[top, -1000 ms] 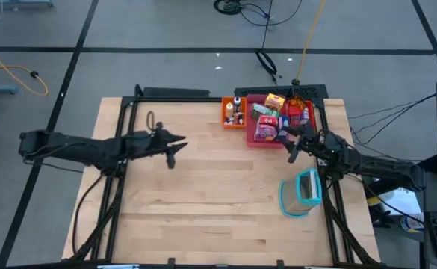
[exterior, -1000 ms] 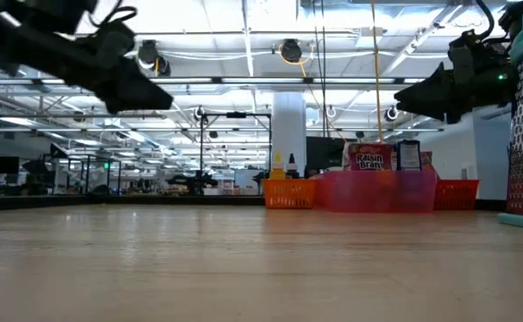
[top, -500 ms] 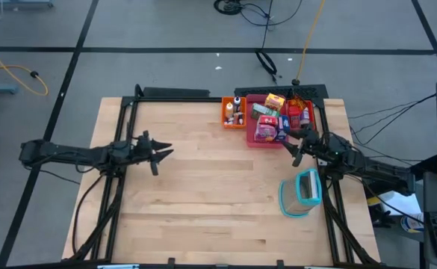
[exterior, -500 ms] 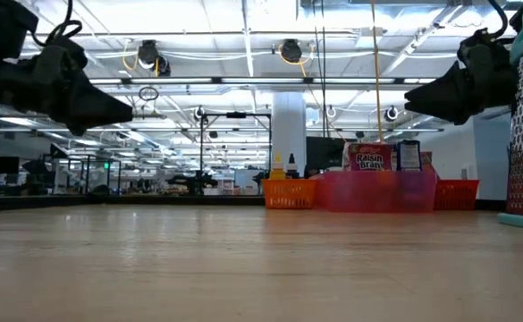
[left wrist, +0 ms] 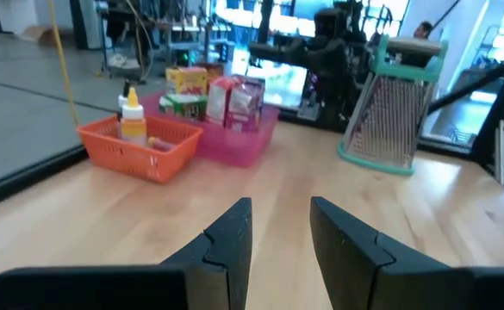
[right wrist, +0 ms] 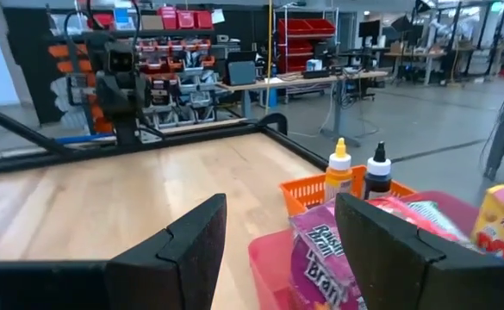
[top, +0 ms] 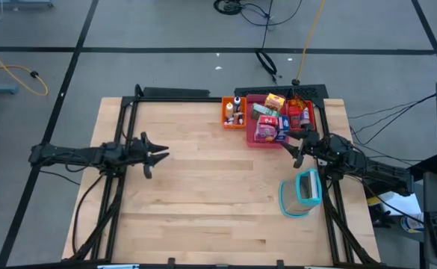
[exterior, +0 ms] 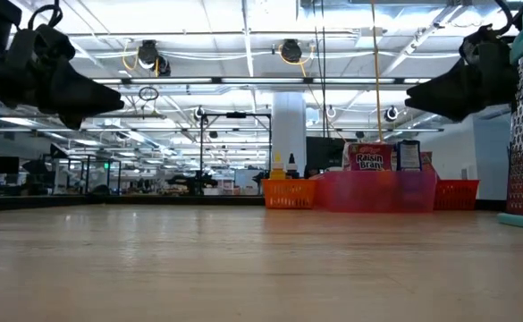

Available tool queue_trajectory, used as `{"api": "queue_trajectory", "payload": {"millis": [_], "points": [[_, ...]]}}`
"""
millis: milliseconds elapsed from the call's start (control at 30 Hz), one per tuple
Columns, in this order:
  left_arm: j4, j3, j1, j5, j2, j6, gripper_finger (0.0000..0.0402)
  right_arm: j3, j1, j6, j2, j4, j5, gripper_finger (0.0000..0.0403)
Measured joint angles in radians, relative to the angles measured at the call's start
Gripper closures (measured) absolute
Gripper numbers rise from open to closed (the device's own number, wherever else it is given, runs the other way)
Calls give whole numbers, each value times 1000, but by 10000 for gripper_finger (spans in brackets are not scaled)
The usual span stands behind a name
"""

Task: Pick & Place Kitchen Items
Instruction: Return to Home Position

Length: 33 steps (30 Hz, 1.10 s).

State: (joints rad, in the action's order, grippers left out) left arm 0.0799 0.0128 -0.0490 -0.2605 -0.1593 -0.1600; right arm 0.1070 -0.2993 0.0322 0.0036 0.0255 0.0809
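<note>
High view: the left gripper (top: 155, 153) has pulled back toward the table's (top: 218, 202) left edge, and the right gripper (top: 296, 147) sits near the right edge — both with jaws apart, holding nothing. The kitchen items (top: 269, 119) lie packed in the bins (top: 267, 145) (orange, pink, red) at the far right corner, so sorting looks finished.

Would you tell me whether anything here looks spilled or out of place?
Nothing stands out. The groceries sit inside the bins at the far right of the table, the grater stands upright nearby, and the left gripper and right gripper hover open and empty.
</note>
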Motion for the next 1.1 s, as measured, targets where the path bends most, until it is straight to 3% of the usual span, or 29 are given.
{"api": "queue_trajectory", "payload": {"millis": [200, 667, 1100], "points": [[-22, 1, 0, 8, -19, -37, 284, 0, 0, 114, 7, 1, -4, 193], [-15, 0, 0, 8, -26, -27, 284, -1, 3, 120, 6, -1, -4, 193], [-13, 0, 0, 7, -26, -28, 284, -2, 177, 120, -2, -10, -4, 193]]}}
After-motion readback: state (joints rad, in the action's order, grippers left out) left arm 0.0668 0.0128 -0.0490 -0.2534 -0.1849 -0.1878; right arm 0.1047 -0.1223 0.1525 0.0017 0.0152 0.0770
